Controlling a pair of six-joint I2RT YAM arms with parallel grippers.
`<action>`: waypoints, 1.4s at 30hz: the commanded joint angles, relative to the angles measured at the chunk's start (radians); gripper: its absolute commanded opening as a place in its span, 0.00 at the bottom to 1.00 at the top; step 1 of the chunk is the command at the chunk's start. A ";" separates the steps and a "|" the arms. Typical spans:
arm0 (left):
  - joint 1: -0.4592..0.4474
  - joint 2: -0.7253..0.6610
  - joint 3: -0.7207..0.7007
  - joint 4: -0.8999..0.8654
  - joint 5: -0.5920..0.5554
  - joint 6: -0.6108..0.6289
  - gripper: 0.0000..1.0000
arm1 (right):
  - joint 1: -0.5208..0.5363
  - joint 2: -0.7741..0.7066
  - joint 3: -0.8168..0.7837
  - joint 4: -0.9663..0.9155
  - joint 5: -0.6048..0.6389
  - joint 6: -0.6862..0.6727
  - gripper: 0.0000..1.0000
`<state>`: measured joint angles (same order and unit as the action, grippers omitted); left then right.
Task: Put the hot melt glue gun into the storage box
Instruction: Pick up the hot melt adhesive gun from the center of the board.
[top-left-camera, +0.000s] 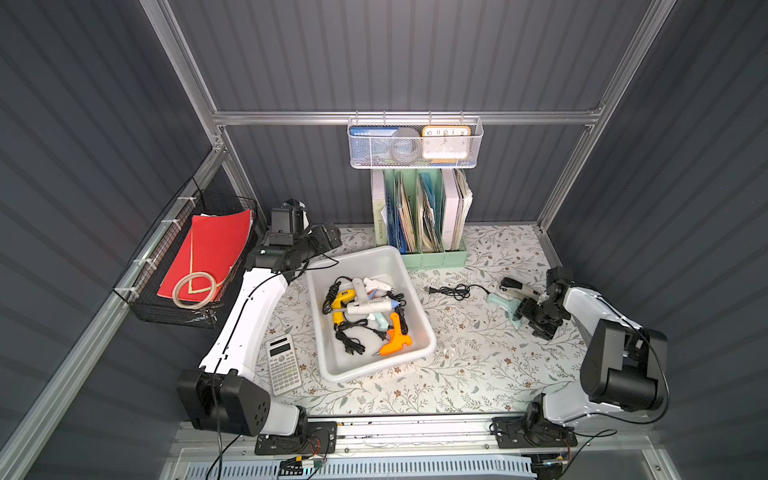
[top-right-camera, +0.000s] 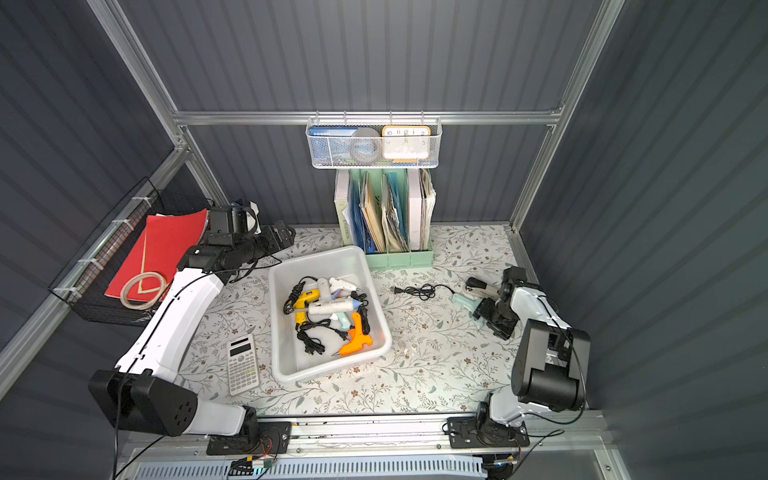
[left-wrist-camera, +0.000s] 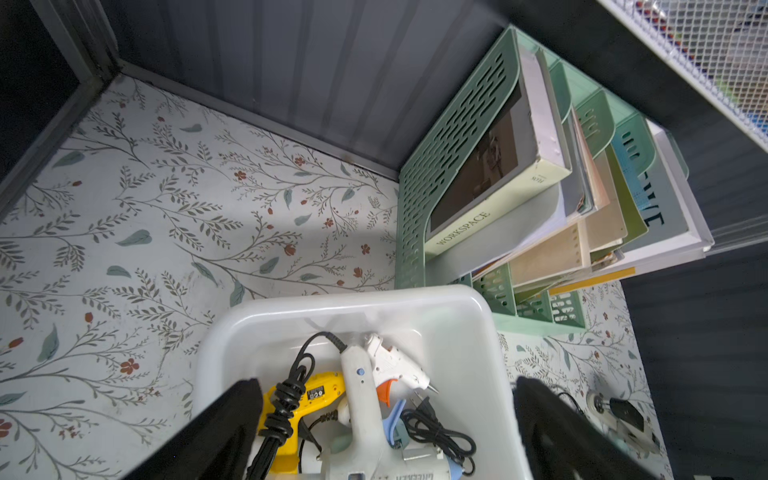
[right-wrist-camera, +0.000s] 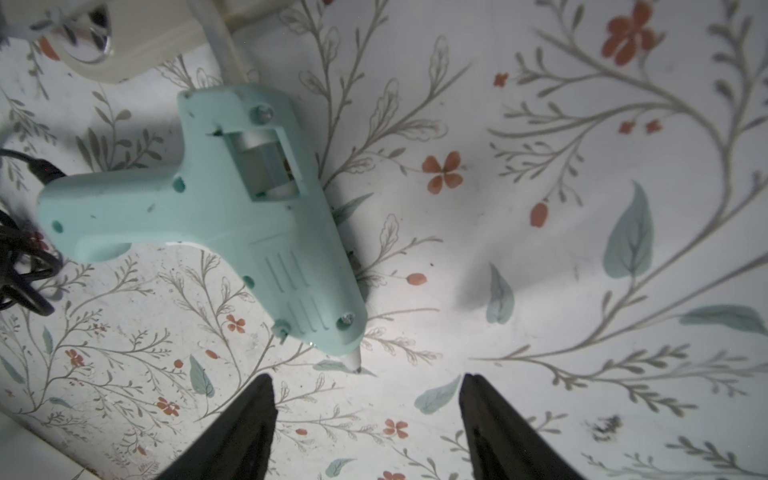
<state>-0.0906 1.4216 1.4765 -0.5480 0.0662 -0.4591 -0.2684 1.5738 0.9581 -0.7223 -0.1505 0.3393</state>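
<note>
The mint-green glue gun (right-wrist-camera: 232, 216) is lying flat on its side on the floral tabletop (right-wrist-camera: 582, 249), well outside the storage box (top-left-camera: 382, 368) and off to its right; its black cord (top-left-camera: 453, 291) is trailing in a loose coil across the table toward the box; a stapler (top-left-camera: 517, 286) is sitting just beside it. I am holding the right gripper (right-wrist-camera: 365, 376) low over the table just past the gun's nozzle; its jaws are standing apart with only tabletop between them, so it is gripping nothing; the nozzle tip is sitting just ahead of the gap between the two fingers.

The box is already carrying several guns: a yellow glue gun (top-left-camera: 344, 300), an orange glue gun (top-left-camera: 395, 338), a long white glue gun (top-left-camera: 370, 306), a small white glue gun (top-left-camera: 376, 284), and what I am taking for a pale teal one half buried beneath them, all tangled in black cords. The left gripper (left-wrist-camera: 386, 381) is hanging near the box's far left corner, spread wide and empty.

I am reading this as late in the job; the mint gun looks like the last one out, and it is not yet grasped; what is left is centring the jaws on its body, closing, lifting with the cord dragging behind, and carrying it over the rim. A calculator (top-left-camera: 284, 363) is lying to the box's left, out of the way.
</note>
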 joint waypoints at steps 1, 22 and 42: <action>0.006 -0.044 -0.020 0.083 -0.052 -0.028 1.00 | 0.041 0.059 0.050 -0.013 0.046 -0.029 0.73; 0.006 -0.050 -0.032 0.119 -0.117 -0.039 1.00 | 0.195 0.313 0.183 -0.018 0.170 -0.109 0.55; 0.006 -0.127 -0.106 0.154 -0.177 -0.062 1.00 | 0.437 0.028 0.244 -0.094 0.302 -0.117 0.00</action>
<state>-0.0906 1.3220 1.3960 -0.4072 -0.0826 -0.5007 0.1467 1.6703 1.1545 -0.7765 0.1158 0.2119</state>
